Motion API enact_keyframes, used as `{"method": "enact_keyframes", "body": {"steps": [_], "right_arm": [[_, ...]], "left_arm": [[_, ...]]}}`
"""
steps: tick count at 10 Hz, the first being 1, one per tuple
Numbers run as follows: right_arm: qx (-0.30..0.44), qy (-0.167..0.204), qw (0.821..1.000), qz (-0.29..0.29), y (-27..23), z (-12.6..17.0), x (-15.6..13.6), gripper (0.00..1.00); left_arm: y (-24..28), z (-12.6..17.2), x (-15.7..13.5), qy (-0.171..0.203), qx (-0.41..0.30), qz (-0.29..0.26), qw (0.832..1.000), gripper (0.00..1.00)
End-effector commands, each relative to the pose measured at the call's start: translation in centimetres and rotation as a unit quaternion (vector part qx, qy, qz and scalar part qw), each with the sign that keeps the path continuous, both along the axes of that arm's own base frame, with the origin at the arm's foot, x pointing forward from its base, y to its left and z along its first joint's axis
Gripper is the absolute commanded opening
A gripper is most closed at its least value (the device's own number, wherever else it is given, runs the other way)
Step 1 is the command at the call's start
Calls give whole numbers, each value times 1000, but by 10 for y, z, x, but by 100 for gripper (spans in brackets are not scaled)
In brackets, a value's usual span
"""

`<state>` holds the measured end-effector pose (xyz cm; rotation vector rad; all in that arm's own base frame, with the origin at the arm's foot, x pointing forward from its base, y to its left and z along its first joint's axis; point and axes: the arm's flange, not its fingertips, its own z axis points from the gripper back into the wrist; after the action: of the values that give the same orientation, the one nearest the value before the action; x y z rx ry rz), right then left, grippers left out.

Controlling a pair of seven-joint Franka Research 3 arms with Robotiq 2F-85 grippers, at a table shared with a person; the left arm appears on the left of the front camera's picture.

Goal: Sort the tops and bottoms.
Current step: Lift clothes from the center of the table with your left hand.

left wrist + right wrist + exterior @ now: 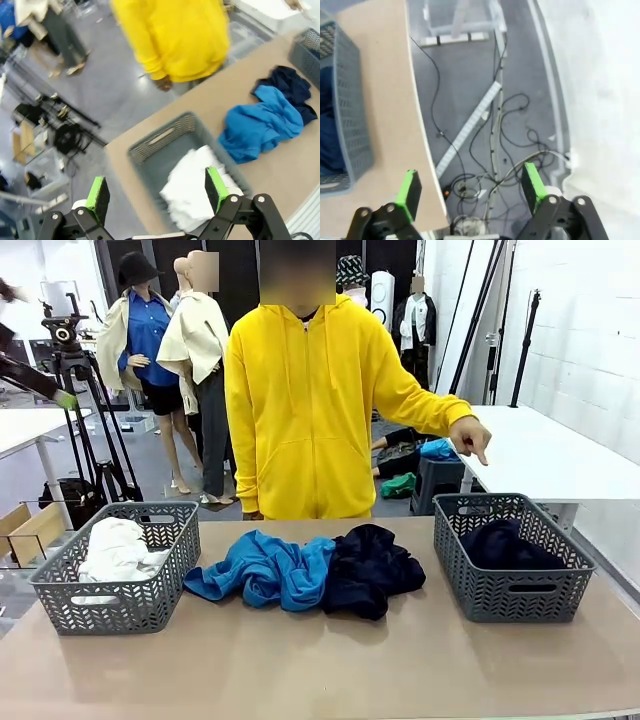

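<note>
A bright blue top (265, 570) lies crumpled mid-table, touching a dark navy bottom (370, 570) on its right. A white top (115, 550) fills the left grey basket (120, 605); another navy bottom (505, 545) lies in the right grey basket (510, 590). My left gripper (157, 195) hangs open high above the left basket (165, 137) and the white top (197, 185), with the blue top (260, 125) and navy bottom (290, 85) farther off. My right gripper (470, 192) is open past the table's edge, over the floor, beside the right basket (347, 125).
A person in a yellow hoodie (310, 400) stands at the far side, one hand (470, 438) pointing down towards the right basket. Cables (495, 150) run across the floor beside the table. A tripod (75, 390) and a white table (540, 455) stand behind.
</note>
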<state>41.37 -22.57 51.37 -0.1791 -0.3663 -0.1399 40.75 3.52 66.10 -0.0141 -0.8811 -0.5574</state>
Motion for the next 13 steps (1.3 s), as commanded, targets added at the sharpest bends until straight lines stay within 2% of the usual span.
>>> {"method": "enact_keyframes", "body": {"steps": [1,3,4,5,10,12,13], "right_arm": [[26,2,998,-52,-13,-24,-6,100],[40,5,997,-73,-31,-41,-19,100],[55,0,995,-80,-32,-50,-18,100],[30,20,998,-59,-34,-34,-21,100],[30,20,998,-59,-34,-34,-21,100],[30,20,998,-59,-34,-34,-21,100],[30,20,998,-59,-34,-34,-21,100]], "left_arm": [[-52,-31,-6,12,-28,-50,998,100],[-112,-63,-32,5,-26,-44,999,100],[-125,-79,-40,11,-12,-32,999,100],[-105,-49,-20,17,-15,-59,998,100],[-105,-50,-24,14,-21,-48,999,100],[-145,-74,16,54,-31,-96,993,100],[-167,-87,36,86,-27,-107,990,100]]}}
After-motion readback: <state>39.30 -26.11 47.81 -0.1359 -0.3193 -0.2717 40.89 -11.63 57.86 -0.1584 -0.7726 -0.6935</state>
